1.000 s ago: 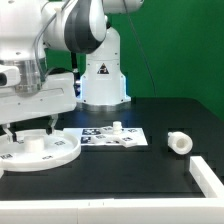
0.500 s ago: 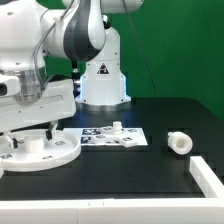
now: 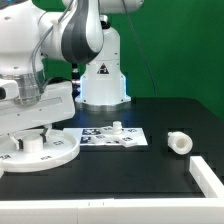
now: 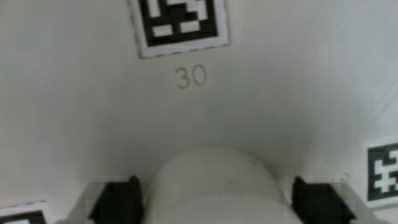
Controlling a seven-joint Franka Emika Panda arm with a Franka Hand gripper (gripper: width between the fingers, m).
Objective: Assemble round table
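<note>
Closest in the exterior view, a long white bar (image 3: 207, 177) lies along the table's (image 3: 140, 175) front edge, across the exterior view's whole width. Just behind it, on the exterior view's left, the round disc (image 3: 58, 155) lies flat on the dark table, rim up. The gripper (image 3: 30, 136) hangs straight down over the disc, with the short post (image 3: 30, 144) upright between its 2 fingers and its lower end at the disc's surface.

The wrist view shows the grasp: the rounded white post (image 4: 214, 170) fills the gap in the gripper (image 4: 217, 198), a dark finger pad (image 4: 118, 200) pressed to each flank, so the hand is clamped on the post. Beyond the post spreads the disc's white face (image 4: 285, 110), bearing a square tag (image 4: 183, 22) and the printed number 30 (image 4: 192, 76).

Farther back, beside the disc, lies the marker board (image 3: 105, 139), with 1 small white piece (image 3: 118, 127) standing on it. Well apart on the exterior view's right, a stubby white part (image 3: 180, 142) rests on the table; its shape is rounded. Farthest back stands the arm's white base (image 3: 101, 78) before a green backdrop (image 3: 170, 50).
</note>
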